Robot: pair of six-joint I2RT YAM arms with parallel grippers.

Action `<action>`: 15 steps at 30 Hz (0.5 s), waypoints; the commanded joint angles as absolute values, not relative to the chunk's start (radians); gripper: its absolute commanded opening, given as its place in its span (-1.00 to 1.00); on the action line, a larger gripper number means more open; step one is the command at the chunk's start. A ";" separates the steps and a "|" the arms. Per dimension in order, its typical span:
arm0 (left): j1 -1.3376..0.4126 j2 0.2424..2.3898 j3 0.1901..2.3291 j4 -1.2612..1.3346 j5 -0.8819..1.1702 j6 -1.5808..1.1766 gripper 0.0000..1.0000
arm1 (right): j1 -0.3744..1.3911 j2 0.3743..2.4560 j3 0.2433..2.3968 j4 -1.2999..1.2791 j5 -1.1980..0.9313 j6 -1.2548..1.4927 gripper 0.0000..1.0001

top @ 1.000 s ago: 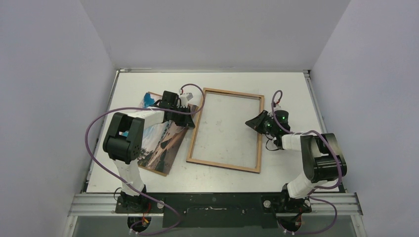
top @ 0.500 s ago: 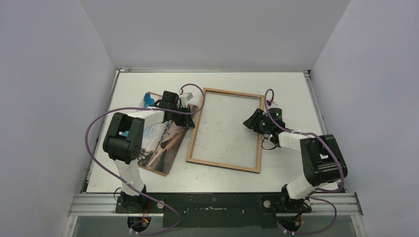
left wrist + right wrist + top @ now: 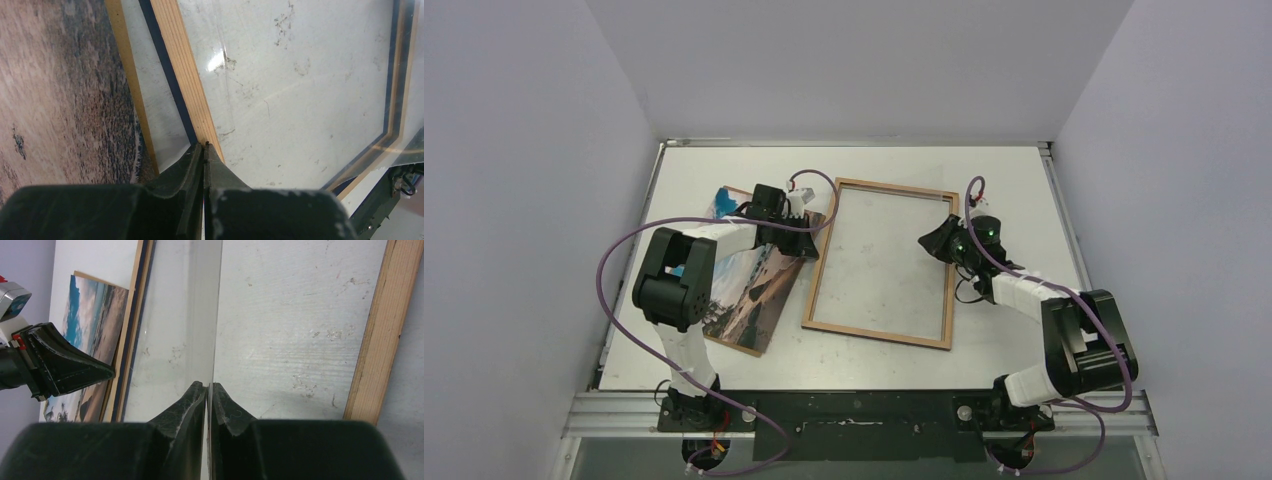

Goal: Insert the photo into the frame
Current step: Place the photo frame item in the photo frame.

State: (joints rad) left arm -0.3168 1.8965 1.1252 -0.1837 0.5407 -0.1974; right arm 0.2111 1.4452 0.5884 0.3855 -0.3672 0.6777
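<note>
Photo (image 3: 759,290) lies face-up near the table's left edge, with the frame (image 3: 879,335) beside it mid-table. Left gripper (image 3: 205,146) is closed and empty at the frame's rail; right gripper (image 3: 209,385) pinches a clear sheet (image 3: 175,330). Print looks light and floppy: take it by an edge.

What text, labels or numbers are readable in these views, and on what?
None readable in any view.
the photo: beach picture only, no caption visible.
the frame: bare wood rails, no label or brand.
clear sheet, pinched in the right gripper: scuffs and glare only, no print.
</note>
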 commanded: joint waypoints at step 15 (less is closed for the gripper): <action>-0.331 1.929 1.141 -0.219 0.569 -0.184 -1.00 | 0.253 1.474 0.608 0.433 -0.343 0.677 -0.60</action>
State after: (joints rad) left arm -0.3164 1.8969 1.1267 -0.1864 0.5423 -0.1974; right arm 0.2123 1.4635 0.5770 0.4171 -0.3637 0.7002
